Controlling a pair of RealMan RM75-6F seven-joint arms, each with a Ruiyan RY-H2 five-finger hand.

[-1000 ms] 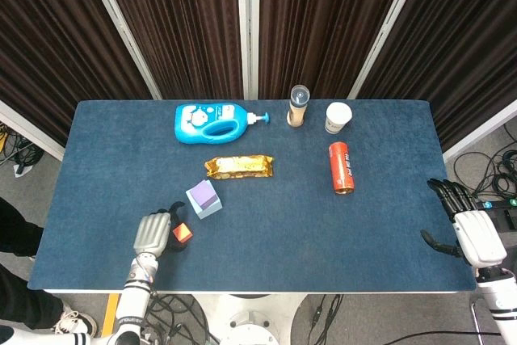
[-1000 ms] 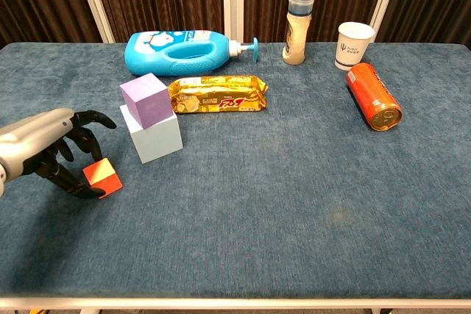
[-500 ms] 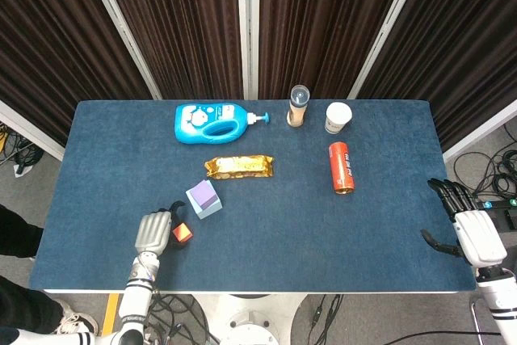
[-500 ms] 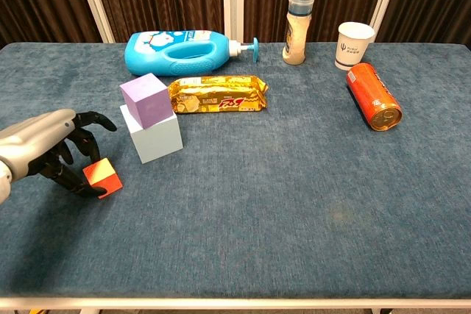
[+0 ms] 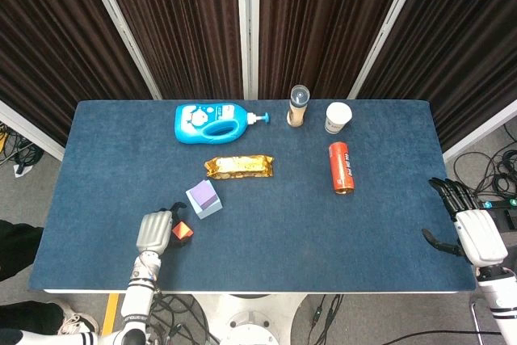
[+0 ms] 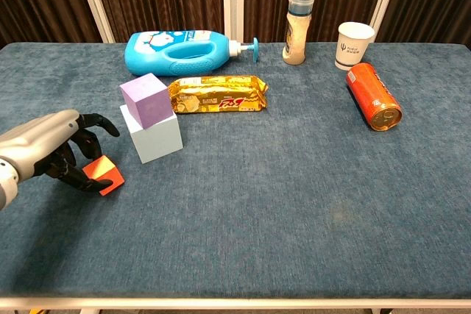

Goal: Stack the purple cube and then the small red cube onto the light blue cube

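1. Far left, near edge: left hand [image 6: 45, 154], dark fingers [image 6: 87, 131] curled around the small red cube [image 6: 103, 175], thumb under its near side; cube tilted, one edge lifted off the table [image 6: 294, 204]. Seen from the head view as well: left hand [image 5: 152, 232] gripping the small red cube [image 5: 182, 231].
2. Just right of that and a little farther back: light blue cube [image 6: 154, 136] resting on the table, purple cube [image 6: 147, 99] stacked on top, turned slightly and set toward the far left corner. From above, purple cube [image 5: 201, 195] covering most of the light blue cube [image 5: 212, 208].
3. Far side, left of centre: blue detergent bottle [image 6: 180, 50] lying on its side, pump nozzle pointing right.
4. Just right of the stack, nearer than the bottle: gold snack packet [image 6: 217, 94] lying flat, close beside the purple cube.
5. Far side, right of centre: tall clear-capped bottle [image 6: 297, 27] standing upright.
6. Right of it: white paper cup [image 6: 354, 45] standing upright.
7. Nearer than the cup: orange can [image 6: 374, 96] lying on its side, top facing the near edge.
8. Far right, past the table's right edge, head view only: right hand [image 5: 467, 224], fingers spread wide, holding nothing.
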